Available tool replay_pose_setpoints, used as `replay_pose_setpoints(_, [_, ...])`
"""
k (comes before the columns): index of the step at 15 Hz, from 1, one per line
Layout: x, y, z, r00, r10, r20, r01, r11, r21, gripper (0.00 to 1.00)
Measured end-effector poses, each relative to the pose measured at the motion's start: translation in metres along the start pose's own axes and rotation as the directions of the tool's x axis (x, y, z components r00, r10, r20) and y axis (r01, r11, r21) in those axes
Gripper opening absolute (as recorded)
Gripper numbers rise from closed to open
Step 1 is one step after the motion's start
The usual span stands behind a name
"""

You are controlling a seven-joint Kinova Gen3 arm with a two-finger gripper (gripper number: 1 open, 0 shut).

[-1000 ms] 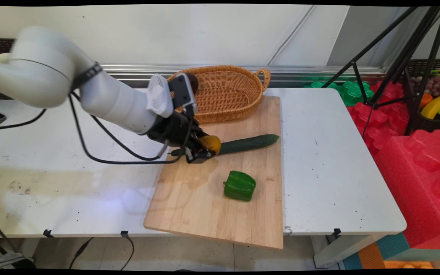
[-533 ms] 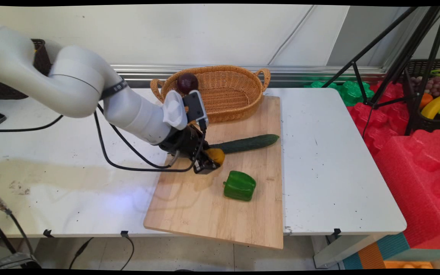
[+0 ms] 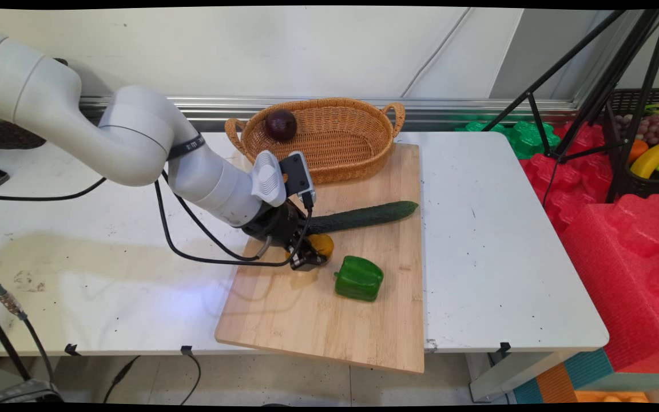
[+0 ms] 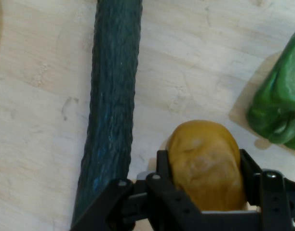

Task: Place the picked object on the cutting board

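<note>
Jaws closed on a yellow-brown potato [image 4: 205, 161], one finger [image 4: 163, 168] pressed to each side of it; hand view shows the potato filling the gap between them. Gripper [image 3: 313, 252] sits at centre frame in the main view, low over the wooden cutting board [image 3: 306, 320], potato [image 3: 322, 243] showing at its right side. Whether the potato touches the board cannot be told.

Cucumber [image 3: 364, 216] lies just above and right of the gripper in the main view, long axis running toward the right edge of the board. In the hand view the cucumber [image 4: 111, 110] runs top to bottom at left of the potato, close but apart.

Green bell pepper [image 3: 358, 278] rests on the board just below and right of the gripper, near but not touching; hand view catches it [image 4: 277, 106] at the right edge.

Wicker basket [image 3: 358, 154] stands at upper centre, its near side overlapping the board's far end. Dark purple round fruit [image 3: 281, 125] sits in the basket's left part.

Board lies on the white table [image 3: 495, 240], reaching its near edge.
</note>
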Motion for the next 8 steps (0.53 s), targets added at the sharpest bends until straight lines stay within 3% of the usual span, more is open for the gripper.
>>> replay_pose_setpoints(4, [-0.0037, 0.0004, 0.0037, 1.000, 0.009, 0.016, -0.009, 1.000, -0.007, 0.00])
replay_pose_setpoints(5, [-0.0039, 0.0006, 0.0038, 1.000, 0.012, 0.016, -0.012, 1.000, -0.008, 1.00])
replay_pose_setpoints(8, [-0.0059, 0.0011, 0.0026, 1.000, 0.021, 0.017, -0.021, 1.000, -0.007, 1.00])
